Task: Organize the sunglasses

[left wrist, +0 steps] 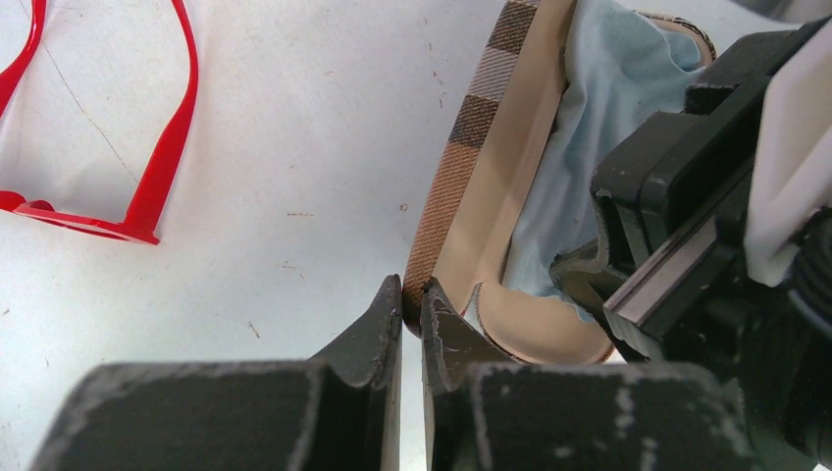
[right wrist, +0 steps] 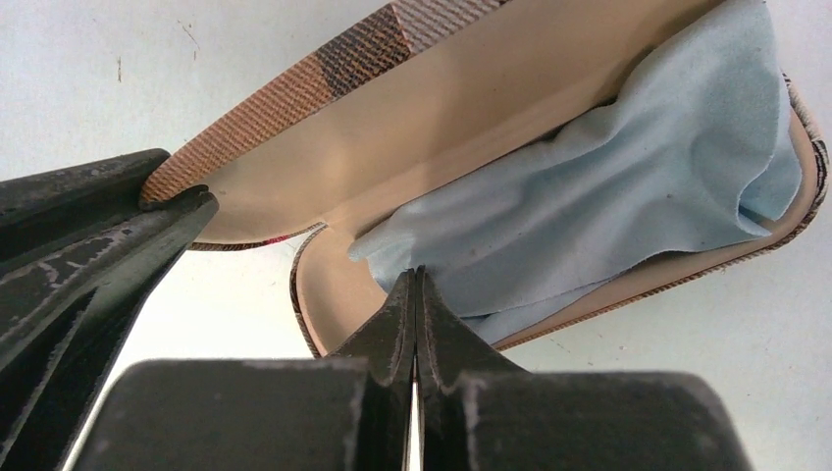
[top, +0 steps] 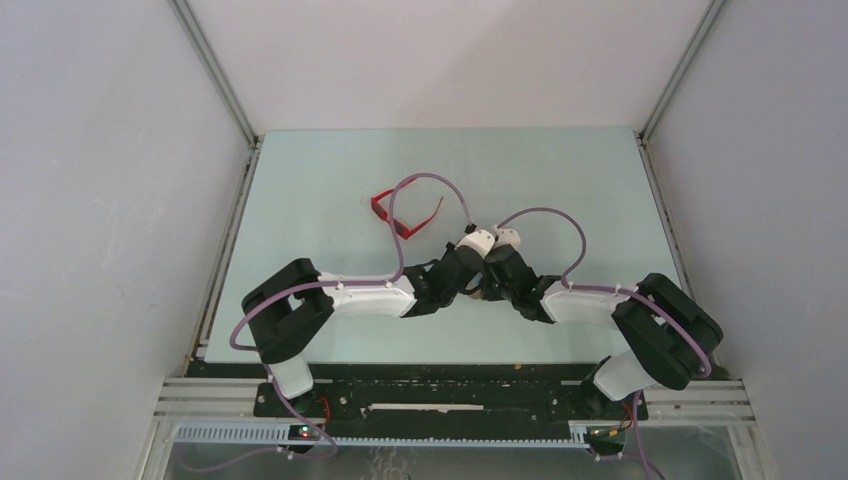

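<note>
My left gripper [left wrist: 412, 299] is pinching the rim of the case [left wrist: 471, 128] lid, its jaws nearly together. My right gripper [right wrist: 415, 283] is clamping closed on the blue cloth [right wrist: 608, 186] inside the case. Both arms are bending inward, wrists meeting mid-table [top: 560, 180]. The sunglasses [left wrist: 155, 191] are lying beyond, toward the far edge and left of centre. Their red front is running diagonally, thin arms unfolded toward the far right corner.

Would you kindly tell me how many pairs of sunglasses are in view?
1. The red sunglasses lie on the table, beyond the left gripper, outside the open case. What lies under the cloth in the case cannot be seen.
</note>
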You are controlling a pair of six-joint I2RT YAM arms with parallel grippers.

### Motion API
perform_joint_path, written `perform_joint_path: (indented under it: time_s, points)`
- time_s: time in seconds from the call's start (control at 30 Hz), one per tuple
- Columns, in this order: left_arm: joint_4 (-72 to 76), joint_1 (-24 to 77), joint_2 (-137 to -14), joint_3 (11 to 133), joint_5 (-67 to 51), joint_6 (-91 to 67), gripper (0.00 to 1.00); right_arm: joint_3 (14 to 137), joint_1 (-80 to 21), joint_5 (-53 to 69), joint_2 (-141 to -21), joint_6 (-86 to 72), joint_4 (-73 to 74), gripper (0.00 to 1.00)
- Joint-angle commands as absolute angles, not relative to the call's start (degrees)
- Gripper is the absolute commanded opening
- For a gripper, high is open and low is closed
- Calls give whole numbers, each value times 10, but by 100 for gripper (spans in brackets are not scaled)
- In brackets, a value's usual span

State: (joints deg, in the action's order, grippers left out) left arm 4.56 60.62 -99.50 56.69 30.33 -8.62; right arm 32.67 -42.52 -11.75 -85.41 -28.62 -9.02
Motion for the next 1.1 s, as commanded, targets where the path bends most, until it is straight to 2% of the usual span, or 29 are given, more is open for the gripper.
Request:
perform_joint_path:
  time_s: [0.0, 1.07]
  points:
    - [85, 610, -991, 561, 317, -86, 0, 317, -435, -97, -858, -284, -60, 0]
    - [84, 610, -996, 564, 317, -88, 0, 317, -455, -67, -821, -266, -76, 0]
